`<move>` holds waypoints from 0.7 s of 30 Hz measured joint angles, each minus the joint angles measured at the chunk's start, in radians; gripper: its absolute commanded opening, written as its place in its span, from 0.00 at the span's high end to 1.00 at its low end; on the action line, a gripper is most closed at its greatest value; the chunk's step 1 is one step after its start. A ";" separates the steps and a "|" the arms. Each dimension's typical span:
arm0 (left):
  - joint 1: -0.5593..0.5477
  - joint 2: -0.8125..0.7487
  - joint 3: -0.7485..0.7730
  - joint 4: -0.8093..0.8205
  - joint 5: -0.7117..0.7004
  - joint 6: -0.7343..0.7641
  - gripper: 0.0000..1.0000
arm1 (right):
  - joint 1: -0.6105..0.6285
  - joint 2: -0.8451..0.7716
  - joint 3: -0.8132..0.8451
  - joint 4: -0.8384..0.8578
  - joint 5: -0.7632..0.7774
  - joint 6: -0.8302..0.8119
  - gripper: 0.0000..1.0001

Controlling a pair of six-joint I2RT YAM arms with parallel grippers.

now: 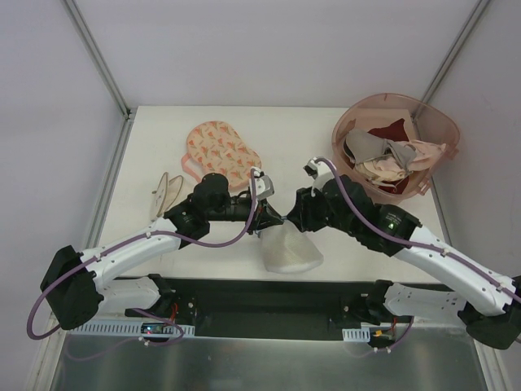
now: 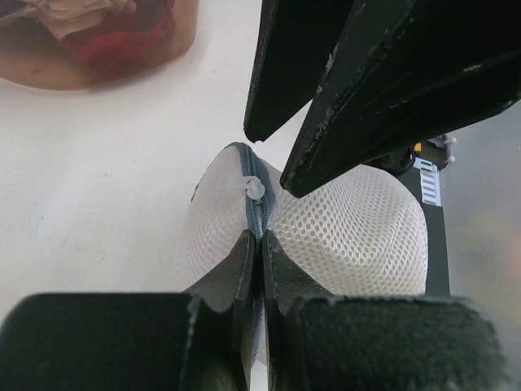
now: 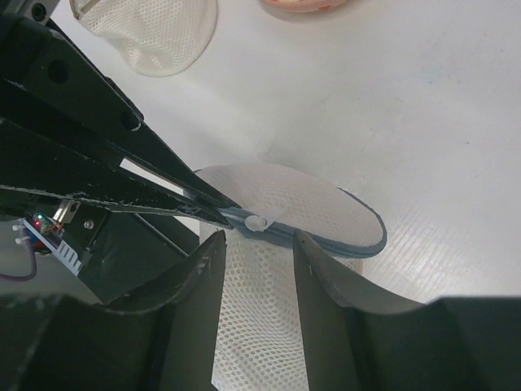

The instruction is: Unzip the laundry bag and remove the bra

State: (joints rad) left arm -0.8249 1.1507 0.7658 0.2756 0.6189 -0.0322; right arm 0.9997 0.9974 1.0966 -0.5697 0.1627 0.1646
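The laundry bag [image 1: 289, 248], a white mesh pouch with a grey-blue zipper rim, hangs from my left gripper above the table's near middle. My left gripper [image 2: 259, 243] is shut on the bag's zipper rim [image 2: 257, 213], just below the white zipper pull [image 2: 254, 189]. In the top view the left gripper [image 1: 265, 217] sits at the bag's far edge. My right gripper [image 3: 256, 248] is open and straddles the mesh bag [image 3: 260, 326], with the pull [image 3: 259, 221] just ahead of its fingertips. The right gripper [image 1: 286, 218] faces the left one closely. The yellow bra is hidden.
A large pink tub [image 1: 435, 122] with beige, grey and maroon garments stands at the back right. A flat pink printed pouch [image 1: 221, 151] lies at the back middle. A beige mesh piece [image 1: 167, 191] lies at the left.
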 measured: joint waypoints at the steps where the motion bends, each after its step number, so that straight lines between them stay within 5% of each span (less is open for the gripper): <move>1: 0.000 0.000 0.000 0.000 0.000 0.000 1.00 | -0.008 0.000 0.000 -0.002 -0.014 0.001 0.60; 14: 0.000 0.001 0.000 -0.015 0.000 0.008 1.00 | -0.019 0.102 0.025 -0.011 -0.049 0.002 0.78; 19: 0.000 0.001 0.000 -0.018 0.000 0.016 1.00 | -0.018 0.097 0.026 -0.010 -0.040 0.005 0.99; 21: 0.000 0.001 0.000 -0.019 0.001 0.016 1.00 | -0.018 0.084 0.025 -0.008 -0.022 0.010 0.99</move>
State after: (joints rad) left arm -0.8249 1.1519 0.7658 0.2562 0.6197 -0.0158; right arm 0.9813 1.0809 1.1217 -0.5781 0.1406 0.1741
